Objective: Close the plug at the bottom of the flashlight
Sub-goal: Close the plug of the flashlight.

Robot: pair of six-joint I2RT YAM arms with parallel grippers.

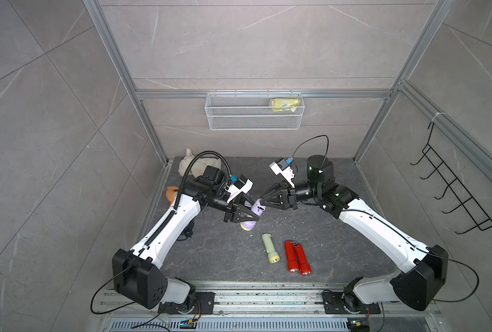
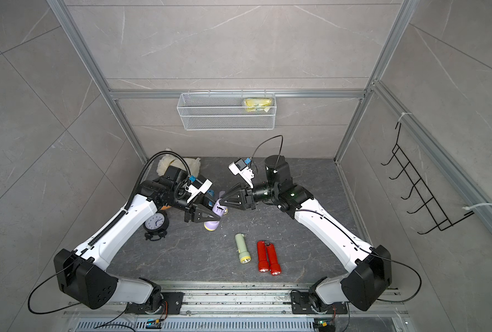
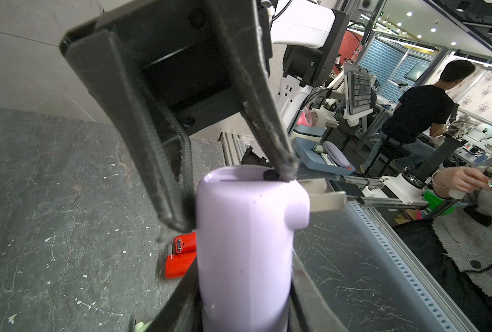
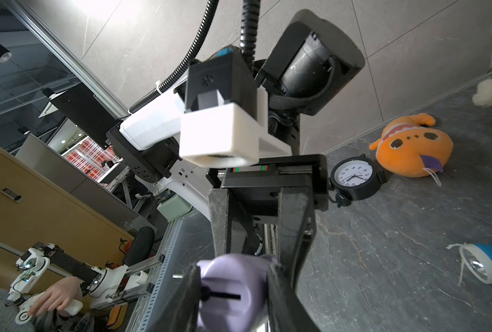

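Two-arm hold: left claw [image 1: 250, 211] clamps lilac flashlight [image 3: 244, 244]; right claw [image 1: 262, 202] straddles end (grip unclear).

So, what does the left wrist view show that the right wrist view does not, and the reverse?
Only the left wrist view: the red flashlights lying on the table, and a seated person in black in the room behind.
Only the right wrist view: the alarm clock, the orange plush fish and a blue flashlight.
Both: the lilac flashlight, with the fingers of the right gripper on either side of its end.
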